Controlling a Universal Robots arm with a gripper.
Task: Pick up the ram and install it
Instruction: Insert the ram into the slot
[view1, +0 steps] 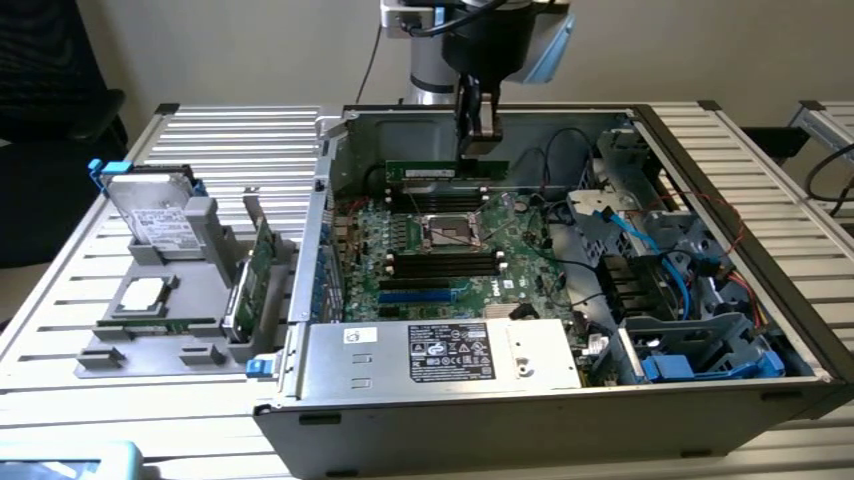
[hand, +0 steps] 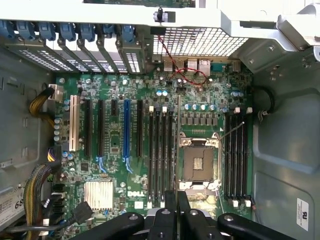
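The ram (view1: 427, 172) in the hand (view1: 478, 148) hangs above the motherboard (view1: 527, 250).

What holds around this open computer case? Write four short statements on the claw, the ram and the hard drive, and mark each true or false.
1. The case is open, its motherboard exposed. True.
2. The claw grips the ram. True.
3. The ram lies on the table outside the case. False: the claw holds it over the motherboard, inside the case.
4. The hard drive sits inside the case. False: it stands in a grey holder on the table, at the exterior view's left of the case.
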